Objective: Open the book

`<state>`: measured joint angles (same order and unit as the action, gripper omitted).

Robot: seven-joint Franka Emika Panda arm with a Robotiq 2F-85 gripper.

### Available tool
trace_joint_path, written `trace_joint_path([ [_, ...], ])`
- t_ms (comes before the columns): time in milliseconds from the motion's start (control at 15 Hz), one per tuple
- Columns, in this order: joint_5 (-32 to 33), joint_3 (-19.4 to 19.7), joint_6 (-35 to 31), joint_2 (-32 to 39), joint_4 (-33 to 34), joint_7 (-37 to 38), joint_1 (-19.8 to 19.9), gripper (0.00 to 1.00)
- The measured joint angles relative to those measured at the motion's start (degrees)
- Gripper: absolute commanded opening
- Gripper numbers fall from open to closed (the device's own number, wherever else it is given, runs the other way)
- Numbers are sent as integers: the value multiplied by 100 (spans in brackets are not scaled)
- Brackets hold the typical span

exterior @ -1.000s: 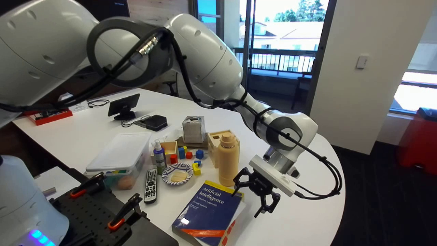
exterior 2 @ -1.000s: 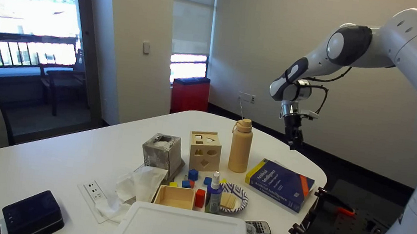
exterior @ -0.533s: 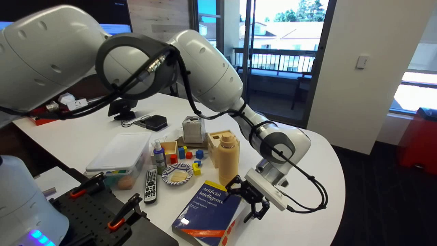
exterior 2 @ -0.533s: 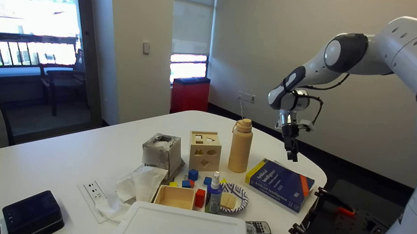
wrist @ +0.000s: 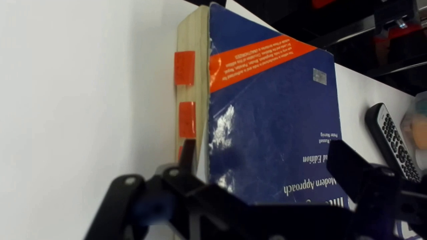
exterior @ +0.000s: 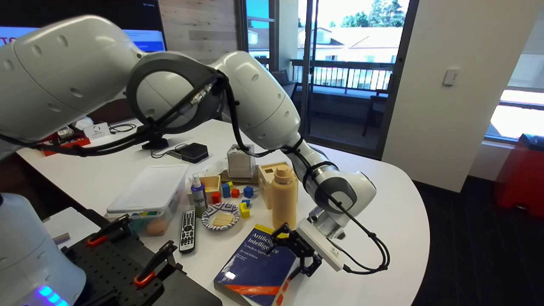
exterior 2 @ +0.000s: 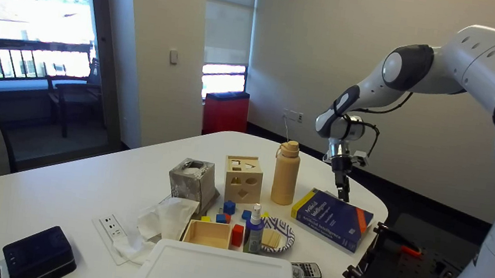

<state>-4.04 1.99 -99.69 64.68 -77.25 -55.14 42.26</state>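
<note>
White arm (exterior: 260,100), grey joint ring (exterior: 170,62), black cables (exterior: 231,102), black fingers (wrist: 347,170).

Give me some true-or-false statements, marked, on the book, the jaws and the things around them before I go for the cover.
1. The jaws are clamped together. False: they stand open, well apart.
2. The book lies closed. True.
3. The tan bottle stands upright near the book. True.
4. The remote lies on top of the book. False: the remote lies on the table, apart from the book.
5. Orange-red tabs show along the book's page edge. True.
6. The spray bottle is tipped over. False: the spray bottle stands upright.
</note>
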Motion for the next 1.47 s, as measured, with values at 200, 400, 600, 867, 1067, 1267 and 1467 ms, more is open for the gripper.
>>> trace_joint_path([
  [200, -62, -12, 0, 4, -20, 0, -2, 100],
  [400, -71, -12, 0, 7, -23, 0, -3, 100],
  [600, -70, -11, 42, 9, -20, 0, -11, 100],
  [867, -70, -12, 384, 9, 98, 0, -14, 100],
  [1067, -70, -12, 830, 9, 275, -5, -17, 100],
  [1267, -70, -12, 1194, 11, 391, -9, -26, 100],
  [1467, -67, -12, 1517, 24, 454, -15, -61, 100],
])
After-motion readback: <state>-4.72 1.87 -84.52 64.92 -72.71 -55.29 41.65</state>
